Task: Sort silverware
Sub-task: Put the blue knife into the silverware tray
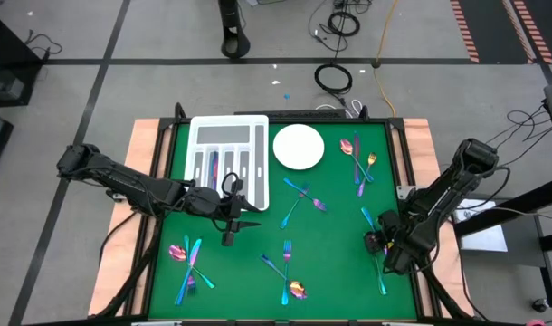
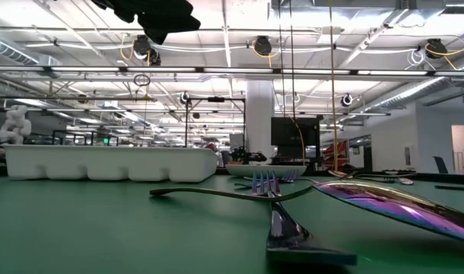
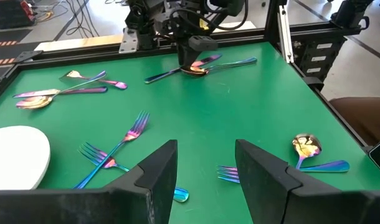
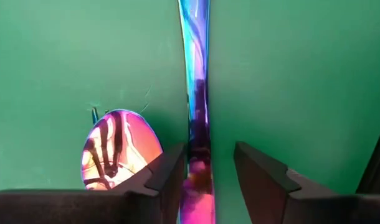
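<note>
Fingers of your right gripper (image 4: 205,180) stand apart over the green table (image 1: 335,226), low near its right edge, with a thin iridescent handle (image 4: 195,93) running between them and a spoon bowl (image 4: 121,149) lying just beside one finger. I judge you keep the jaws apart and low so that they can close across the narrow handle; whether a finger touches it already, I cannot tell. Your left gripper (image 3: 205,180) is also open and holds nothing; it hangs just beside the near corner of the white tray (image 1: 231,149), probably waiting close to the slots. Some silverware already lies in a slot of the tray; the rest lies in small crossed groups: by the right gripper (image 1: 377,243), at the far right (image 1: 359,158), in the middle (image 1: 303,201), at the near left (image 1: 187,263) and at the near middle (image 1: 290,272). The white plate (image 1: 299,147) stands next to the tray. On the right side you have little room, because the table frame is near; toward the middle the cloth is open between the groups.
</note>
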Motion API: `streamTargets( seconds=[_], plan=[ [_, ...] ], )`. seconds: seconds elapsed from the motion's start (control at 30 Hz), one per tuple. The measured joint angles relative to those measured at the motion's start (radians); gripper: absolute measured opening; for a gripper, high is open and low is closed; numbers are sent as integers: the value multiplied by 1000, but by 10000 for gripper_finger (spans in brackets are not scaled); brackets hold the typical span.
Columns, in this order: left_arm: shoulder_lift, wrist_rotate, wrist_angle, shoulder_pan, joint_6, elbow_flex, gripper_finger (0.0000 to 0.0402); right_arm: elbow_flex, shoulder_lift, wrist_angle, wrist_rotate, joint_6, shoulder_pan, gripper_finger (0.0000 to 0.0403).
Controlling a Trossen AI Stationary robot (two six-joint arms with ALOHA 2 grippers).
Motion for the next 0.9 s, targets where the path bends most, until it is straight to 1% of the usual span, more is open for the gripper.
streamTargets(
  seconds=[0.1,0.23,0.43,0.57,0.77,0.83,0.9],
  plan=[
    [0,0,0,0,0,0,164,0,12,23,6,-43,0,135],
    [0,0,0,0,0,0,164,2,27,33,16,-48,-2,133],
    [0,0,0,0,0,0,164,5,71,30,-21,-65,-2,124],
    [0,0,0,0,0,0,164,5,78,28,-27,-66,-2,90],
    [0,0,0,0,0,0,164,17,79,16,-32,-64,-2,16],
    [0,0,0,0,0,0,164,37,81,-1,-29,-60,-2,9],
    [0,0,0,0,0,0,164,56,82,-31,-18,-39,-2,12]
  ],
)
